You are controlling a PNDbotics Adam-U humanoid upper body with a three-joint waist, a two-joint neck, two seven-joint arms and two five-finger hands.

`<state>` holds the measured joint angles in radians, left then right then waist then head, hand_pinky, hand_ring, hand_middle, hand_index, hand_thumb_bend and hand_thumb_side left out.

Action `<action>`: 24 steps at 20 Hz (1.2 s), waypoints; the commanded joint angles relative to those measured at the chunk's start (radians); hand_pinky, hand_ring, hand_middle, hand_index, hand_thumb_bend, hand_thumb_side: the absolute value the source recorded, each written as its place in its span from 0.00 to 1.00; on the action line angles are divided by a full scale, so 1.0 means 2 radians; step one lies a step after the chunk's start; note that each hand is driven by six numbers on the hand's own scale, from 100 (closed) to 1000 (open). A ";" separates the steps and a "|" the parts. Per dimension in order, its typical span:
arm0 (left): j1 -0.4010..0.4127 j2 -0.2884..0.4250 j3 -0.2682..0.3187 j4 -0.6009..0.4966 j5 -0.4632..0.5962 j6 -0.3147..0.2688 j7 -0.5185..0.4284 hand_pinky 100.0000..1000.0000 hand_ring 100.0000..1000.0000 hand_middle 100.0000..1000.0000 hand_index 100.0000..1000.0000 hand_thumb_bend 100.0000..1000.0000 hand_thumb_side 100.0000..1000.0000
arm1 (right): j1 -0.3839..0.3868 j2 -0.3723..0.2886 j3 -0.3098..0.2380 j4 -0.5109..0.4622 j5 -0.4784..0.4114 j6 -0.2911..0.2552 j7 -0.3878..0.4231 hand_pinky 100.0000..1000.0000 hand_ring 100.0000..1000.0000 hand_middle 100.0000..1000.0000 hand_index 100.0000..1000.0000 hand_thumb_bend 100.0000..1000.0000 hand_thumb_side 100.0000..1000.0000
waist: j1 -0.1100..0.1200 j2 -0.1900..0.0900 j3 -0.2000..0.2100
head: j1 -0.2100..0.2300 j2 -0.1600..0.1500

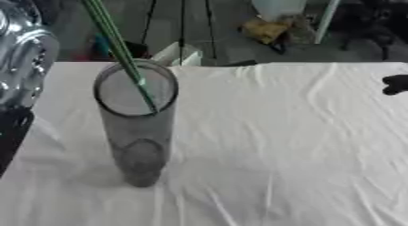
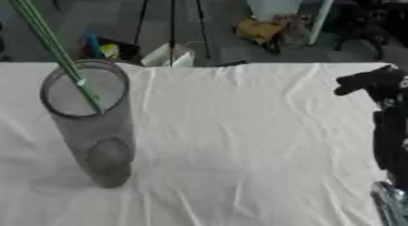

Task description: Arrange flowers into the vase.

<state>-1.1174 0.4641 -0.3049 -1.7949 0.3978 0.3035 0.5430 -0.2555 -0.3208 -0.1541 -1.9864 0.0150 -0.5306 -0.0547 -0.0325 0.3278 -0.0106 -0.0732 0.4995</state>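
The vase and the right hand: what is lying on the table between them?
Nothing lies there. In the right eye view only bare, wrinkled white cloth stretches from the vase to the right hand.

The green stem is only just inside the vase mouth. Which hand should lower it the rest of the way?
Probably left. The stem rises up-left from the vase, on the side where the left arm shows. The right hand sits far off at the right edge, away from it.
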 commanded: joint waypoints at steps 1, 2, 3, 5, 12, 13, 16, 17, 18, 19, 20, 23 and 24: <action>-0.008 0.003 -0.002 -0.001 -0.008 -0.004 -0.003 0.00 0.00 0.00 0.06 0.00 0.82 | -0.005 -0.005 -0.005 -0.007 0.002 -0.001 0.001 0.62 0.47 0.45 0.63 0.00 1.00 | 0.000 0.000 -0.001 | -0.002 -0.006; -0.008 0.004 -0.003 -0.001 -0.010 -0.005 -0.004 0.00 0.00 0.00 0.06 0.00 0.82 | -0.005 -0.005 -0.005 -0.007 0.002 -0.001 0.001 0.62 0.47 0.45 0.63 0.00 1.00 | 0.000 0.001 0.000 | -0.002 -0.006; -0.008 0.005 -0.003 -0.001 -0.012 -0.006 -0.004 0.00 0.00 0.00 0.06 0.00 0.82 | -0.005 -0.005 -0.004 -0.007 0.002 -0.001 0.001 0.62 0.47 0.45 0.63 0.00 1.00 | 0.000 0.001 0.000 | -0.002 -0.006; -0.011 0.008 0.000 -0.001 -0.021 -0.012 -0.001 0.00 0.00 0.00 0.06 0.00 0.80 | -0.005 -0.006 -0.004 -0.007 0.002 -0.003 0.001 0.62 0.47 0.45 0.63 0.00 1.00 | 0.000 0.002 0.001 | 0.000 -0.006; -0.024 0.012 0.002 0.003 -0.042 -0.032 0.001 0.00 0.00 0.00 0.06 0.00 0.77 | -0.005 -0.007 -0.002 -0.007 0.001 -0.004 0.003 0.62 0.47 0.45 0.63 0.00 1.00 | 0.001 0.003 0.000 | 0.005 -0.006; -0.026 0.013 0.002 0.004 -0.043 -0.034 0.001 0.00 0.00 0.00 0.06 0.00 0.77 | -0.005 -0.007 -0.002 -0.007 0.001 -0.004 0.003 0.62 0.47 0.45 0.63 0.00 1.00 | 0.001 0.003 0.000 | 0.006 -0.006; -0.031 0.014 0.003 0.005 -0.046 -0.040 0.001 0.00 0.00 0.00 0.06 0.00 0.76 | -0.006 -0.007 -0.001 -0.007 0.001 -0.005 0.005 0.62 0.47 0.45 0.63 0.00 1.00 | 0.003 0.004 0.000 | 0.008 -0.007; -0.031 0.015 0.003 0.005 -0.047 -0.041 0.001 0.00 0.00 0.00 0.06 0.00 0.76 | -0.006 -0.007 -0.001 -0.007 0.001 -0.005 0.005 0.62 0.47 0.45 0.63 0.00 1.00 | 0.003 0.004 0.000 | 0.008 -0.007; -0.031 0.015 0.003 0.006 -0.048 -0.041 0.001 0.00 0.00 0.00 0.06 0.00 0.76 | -0.005 -0.007 -0.001 -0.007 0.001 -0.004 0.005 0.62 0.47 0.45 0.63 0.00 1.00 | 0.003 0.004 0.000 | 0.008 -0.008; -0.031 0.016 0.003 0.006 -0.049 -0.042 0.001 0.00 0.00 0.00 0.06 0.00 0.76 | -0.005 -0.007 -0.001 -0.007 0.001 -0.004 0.005 0.62 0.47 0.45 0.63 0.00 1.00 | 0.003 0.003 -0.001 | 0.008 -0.008; -0.031 0.016 0.003 0.007 -0.050 -0.042 0.000 0.00 0.00 0.00 0.06 0.00 0.76 | -0.005 -0.007 -0.001 -0.007 0.001 -0.004 0.005 0.62 0.47 0.45 0.63 0.00 1.00 | 0.003 0.004 -0.001 | 0.007 -0.008; -0.031 0.016 0.002 0.007 -0.050 -0.042 -0.002 0.00 0.00 0.00 0.06 0.00 0.75 | -0.005 -0.007 -0.001 -0.007 0.000 -0.004 0.005 0.62 0.47 0.45 0.63 0.00 1.00 | 0.004 0.004 0.000 | 0.007 -0.009; -0.031 0.016 0.002 0.007 -0.050 -0.041 -0.003 0.00 0.00 0.00 0.06 0.00 0.75 | -0.005 -0.007 -0.001 -0.007 0.000 -0.003 0.005 0.62 0.47 0.45 0.63 0.00 1.00 | 0.005 0.003 0.000 | 0.007 -0.009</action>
<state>-1.1545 0.4747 -0.3097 -1.7751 0.3058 0.2233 0.5410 -0.2560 -0.3205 -0.1534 -1.9864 0.0153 -0.5370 -0.0458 -0.0322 0.3381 -0.0098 -0.0620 0.4917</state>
